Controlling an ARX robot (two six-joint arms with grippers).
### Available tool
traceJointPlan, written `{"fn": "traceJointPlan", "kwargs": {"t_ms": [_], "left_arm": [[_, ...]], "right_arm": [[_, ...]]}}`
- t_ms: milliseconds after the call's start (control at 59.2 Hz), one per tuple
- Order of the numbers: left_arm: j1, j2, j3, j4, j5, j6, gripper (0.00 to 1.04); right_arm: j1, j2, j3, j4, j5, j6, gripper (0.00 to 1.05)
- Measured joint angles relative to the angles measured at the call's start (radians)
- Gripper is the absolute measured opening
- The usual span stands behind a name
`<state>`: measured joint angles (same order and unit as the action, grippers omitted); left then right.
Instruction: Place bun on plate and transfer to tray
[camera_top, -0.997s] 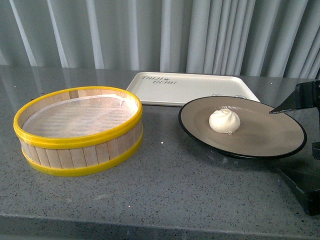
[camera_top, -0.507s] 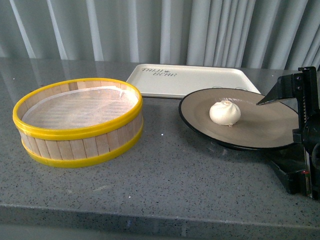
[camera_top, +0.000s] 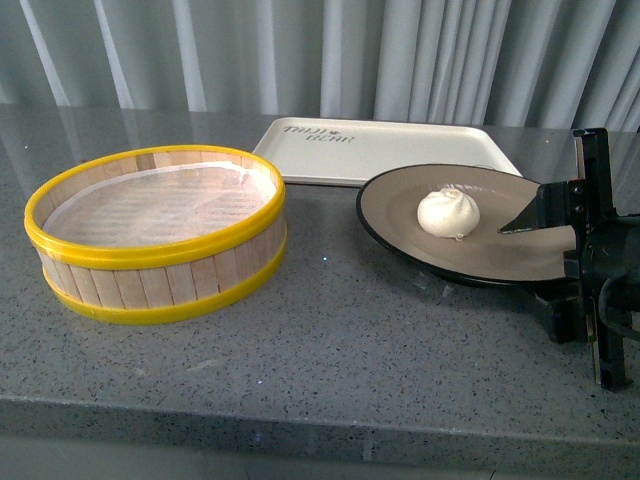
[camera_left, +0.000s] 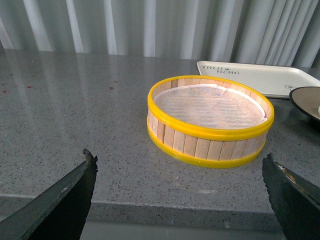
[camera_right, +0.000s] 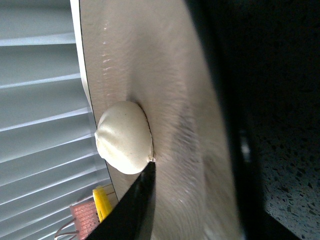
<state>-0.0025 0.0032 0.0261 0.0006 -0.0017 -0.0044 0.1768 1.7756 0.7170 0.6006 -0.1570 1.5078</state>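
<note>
The right gripper (camera_top: 545, 262) had its fingers still apart around the right rim of the plate (camera_top: 400, 212), one above, one beneath. The left gripper (camera_left: 178, 159) stood wide apart, holding nothing. The bun (camera_top: 449, 214) sat mid-plate, with the tray (camera_top: 400, 165) just behind and the steamer basket (camera_top: 160, 240) to the left.
</note>
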Motion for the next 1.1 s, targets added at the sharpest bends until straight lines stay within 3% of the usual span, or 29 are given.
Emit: {"fn": "traceJointPlan", "kwargs": {"t_ms": [186,676,878,1098], "left_arm": [[0.000,0.000,0.000,0.000,0.000,0.000,0.98],[0.000,0.000,0.000,0.000,0.000,0.000,0.98],[0.000,0.000,0.000,0.000,0.000,0.000,0.98],[0.000,0.000,0.000,0.000,0.000,0.000,0.98]], "right_arm": [[0.000,0.000,-0.002,0.002,-0.002,0.006,0.03],[-0.030,-0.032,-0.041,0.056,-0.028,-0.038,0.03],[-0.088,-0.112,-0.016,-0.017,-0.069,-0.095,0.03],[-0.173,-0.087,0.147,-0.129,-0.118,-0.127,0.03]]}}
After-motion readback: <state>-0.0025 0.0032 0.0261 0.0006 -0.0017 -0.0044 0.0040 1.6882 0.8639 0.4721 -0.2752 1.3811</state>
